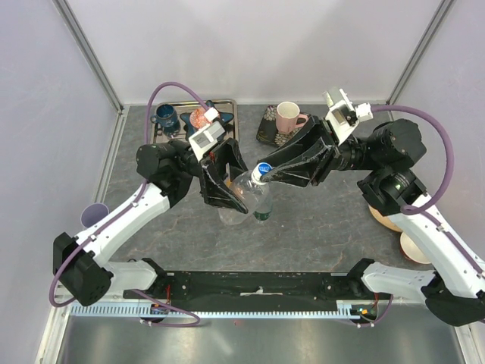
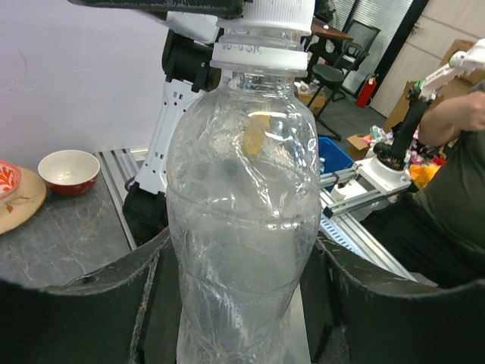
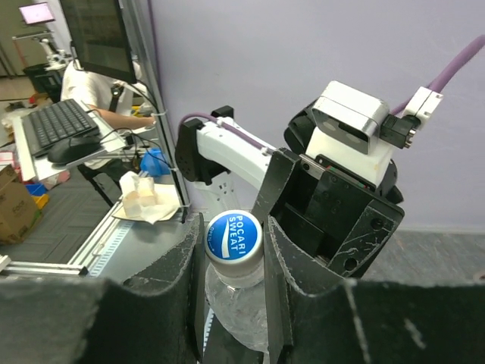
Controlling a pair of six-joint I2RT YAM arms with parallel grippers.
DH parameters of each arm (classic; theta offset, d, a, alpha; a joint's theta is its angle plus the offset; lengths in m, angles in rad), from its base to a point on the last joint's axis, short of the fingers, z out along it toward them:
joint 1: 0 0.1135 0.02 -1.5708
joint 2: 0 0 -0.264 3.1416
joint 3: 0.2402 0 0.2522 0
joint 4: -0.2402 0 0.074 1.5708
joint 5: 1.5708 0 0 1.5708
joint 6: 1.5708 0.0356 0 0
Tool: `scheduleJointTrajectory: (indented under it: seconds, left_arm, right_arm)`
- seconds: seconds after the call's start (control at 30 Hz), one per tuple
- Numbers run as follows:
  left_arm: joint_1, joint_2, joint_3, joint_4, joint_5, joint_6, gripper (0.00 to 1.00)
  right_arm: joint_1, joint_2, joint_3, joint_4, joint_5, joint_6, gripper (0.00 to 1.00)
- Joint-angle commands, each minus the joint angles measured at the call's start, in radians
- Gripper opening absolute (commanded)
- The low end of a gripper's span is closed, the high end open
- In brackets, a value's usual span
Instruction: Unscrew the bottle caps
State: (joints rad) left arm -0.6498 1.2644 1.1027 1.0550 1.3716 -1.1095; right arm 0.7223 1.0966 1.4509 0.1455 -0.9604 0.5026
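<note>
Top view: clear bottle (image 1: 244,199) is at the centre of the table (image 1: 318,227). Left gripper (image 1: 229,196) comes in from 9 o'clock and is clamped round the body. Right gripper (image 1: 263,172) comes in from 2 o'clock, pinched on the blue-and-white cap (image 1: 263,170). The split makes sense: one arm anchors the body so it cannot spin, the other does the turning. Tray (image 1: 227,104) with blue mug (image 1: 165,117) at 11 o'clock, pink mug (image 1: 288,115) at 12 to 1, bowls (image 1: 413,246) at 4, all well apart from the work. Another bottle, with a green label, shows just behind the held one. Left wrist view: bottle fills the frame, with fingers (image 2: 76,303) pressed on its lower wall at 8 and 4 o'clock. The wall looks creased, so probably thin plastic. The low hold leaves the neck free for the other arm. Cap at 12 o'clock, raised above the neck ring, clear gap seen. Right wrist view: cap face-on at centre, fingers (image 3: 282,258) against its rim at 9 and 3 o'clock, across the full width, which suits a twist. Judgement: cap not yet off. Likely risks are the fingers slipping on the rim, or the soft body twisting inside the clamp.
</note>
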Motion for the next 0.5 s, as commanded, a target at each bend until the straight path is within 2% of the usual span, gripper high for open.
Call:
scheduleJointTrajectory:
  seconds: [0.0, 0.03, 0.1, 0.17, 0.2, 0.3, 0.47]
  left_arm:
    - [0.039, -0.016, 0.015, -0.321, -0.129, 0.190, 0.35]
    - [0.039, -0.032, 0.025, -0.464, -0.147, 0.245, 0.35]
    - [0.039, -0.074, 0.039, -0.562, -0.199, 0.369, 0.35]
    - [0.039, -0.097, 0.046, -0.665, -0.251, 0.428, 0.35]
    - [0.039, -0.115, 0.046, -0.687, -0.264, 0.469, 0.35]
    - [0.039, -0.134, 0.046, -0.753, -0.304, 0.523, 0.36]
    - [0.039, -0.155, 0.042, -0.790, -0.316, 0.557, 0.36]
  right_arm:
    - [0.029, -0.034, 0.080, -0.199, 0.014, -0.056, 0.00]
    - [0.029, -0.034, 0.080, -0.214, 0.025, -0.067, 0.00]
    - [0.029, -0.038, 0.077, -0.256, 0.061, -0.101, 0.00]
    - [0.031, -0.040, 0.077, -0.286, 0.080, -0.125, 0.02]
    - [0.029, -0.038, 0.077, -0.296, 0.094, -0.131, 0.09]
    - [0.029, -0.030, 0.080, -0.322, 0.115, -0.147, 0.20]
    - [0.031, -0.026, 0.085, -0.345, 0.146, -0.161, 0.32]
